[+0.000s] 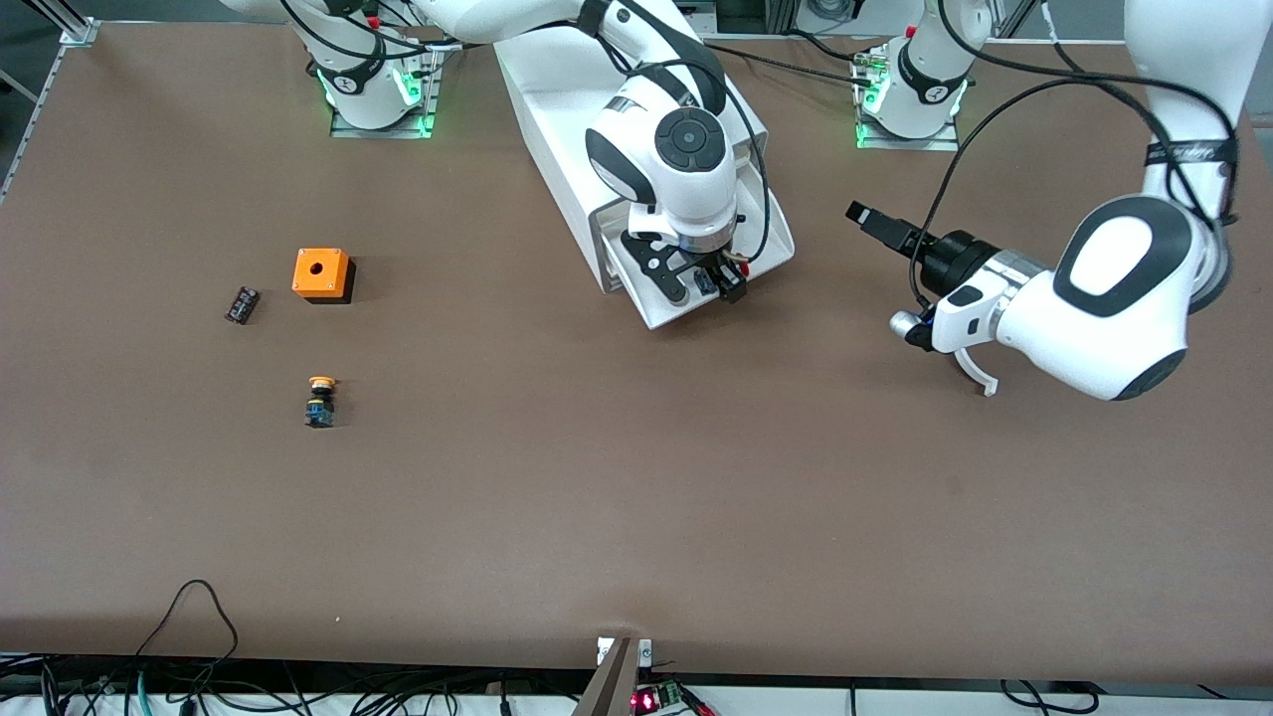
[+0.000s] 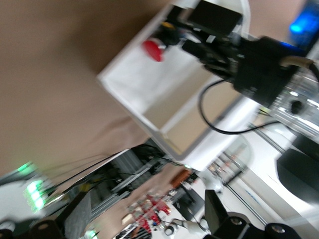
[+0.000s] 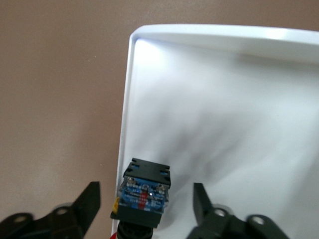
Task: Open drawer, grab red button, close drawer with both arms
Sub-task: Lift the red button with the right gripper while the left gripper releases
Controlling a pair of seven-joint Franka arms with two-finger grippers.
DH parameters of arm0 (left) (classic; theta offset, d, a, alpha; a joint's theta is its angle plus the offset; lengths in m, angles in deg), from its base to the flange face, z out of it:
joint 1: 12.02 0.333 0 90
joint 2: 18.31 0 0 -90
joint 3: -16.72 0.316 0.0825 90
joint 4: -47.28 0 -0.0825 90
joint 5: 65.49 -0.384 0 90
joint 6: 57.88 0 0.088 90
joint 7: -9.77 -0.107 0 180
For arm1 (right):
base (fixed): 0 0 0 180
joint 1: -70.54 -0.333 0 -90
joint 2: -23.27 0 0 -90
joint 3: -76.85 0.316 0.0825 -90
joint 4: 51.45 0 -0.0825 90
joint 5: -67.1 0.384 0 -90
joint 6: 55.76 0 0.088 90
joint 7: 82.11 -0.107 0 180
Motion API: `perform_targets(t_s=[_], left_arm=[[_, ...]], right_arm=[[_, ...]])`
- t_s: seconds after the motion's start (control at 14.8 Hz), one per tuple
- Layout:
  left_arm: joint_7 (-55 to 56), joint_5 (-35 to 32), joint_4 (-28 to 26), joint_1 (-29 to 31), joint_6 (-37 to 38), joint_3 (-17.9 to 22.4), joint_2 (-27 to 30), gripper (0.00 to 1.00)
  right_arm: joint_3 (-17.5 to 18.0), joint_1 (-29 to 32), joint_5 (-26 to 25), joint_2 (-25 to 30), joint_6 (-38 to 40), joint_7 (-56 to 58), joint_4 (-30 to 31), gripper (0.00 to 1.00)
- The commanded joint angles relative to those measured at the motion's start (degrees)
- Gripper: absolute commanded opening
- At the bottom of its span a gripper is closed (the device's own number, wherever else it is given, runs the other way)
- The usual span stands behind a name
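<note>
White plastic is catching the light where the drawer is standing pulled out of the cabinet, its front reaching toward the front camera over the brown bench. From the front the right gripper is hanging low over that tray, while the left gripper is waiting in the air toward the left arm's end of the bench, well apart from the cabinet, its fingers spread wide and holding nothing. An orange box, a yellow-capped button and a small dark part are lying toward the right arm's end, well clear of the work. The left wrist view is showing the button with its red cap lying in the drawer close to a corner, the right gripper just beside it. In the right wrist view the right gripper is straddling the button: its fingers are standing part-open on either side of the black and blue body, gaps showing, so nothing is gripped yet. The button is looking light, hard and rigid, and I judge the squared body the better place to pinch, since the rounded cap could slip. It is lying right against the drawer's front wall, so one finger is getting little room there; the tray's open middle is offering freer room, and straight up looks like the clearest way out.
</note>
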Motion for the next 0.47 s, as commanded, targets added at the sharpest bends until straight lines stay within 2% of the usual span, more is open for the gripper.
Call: perform_targets(t_s=[0.0, 0.2, 0.27, 0.41], left_arm=[[6.0, -13.8, 8.2, -4.3, 1.4, -0.1, 0.7, 1.00], [5.4, -30.8, 15.4, -9.0, 0.9, 0.0, 0.9, 1.00], [5.4, -35.3, 18.3, -10.2, 0.9, 0.0, 0.8, 1.00], [5.3, -36.9, 23.8, -9.9, -0.4, 1.0, -0.1, 1.00]], right_arm=[[-0.4, -0.3, -0.9, 0.7, 0.2, -0.3, 0.3, 0.41], [-0.4, -0.2, -0.9, 0.7, 0.3, -0.3, 0.3, 0.06], [-0.4, 0.0, -0.9, 0.8, 0.4, -0.2, 0.3, 0.05], [-0.5, 0.6, -0.5, 1.1, 1.0, 0.2, 0.1, 0.03]])
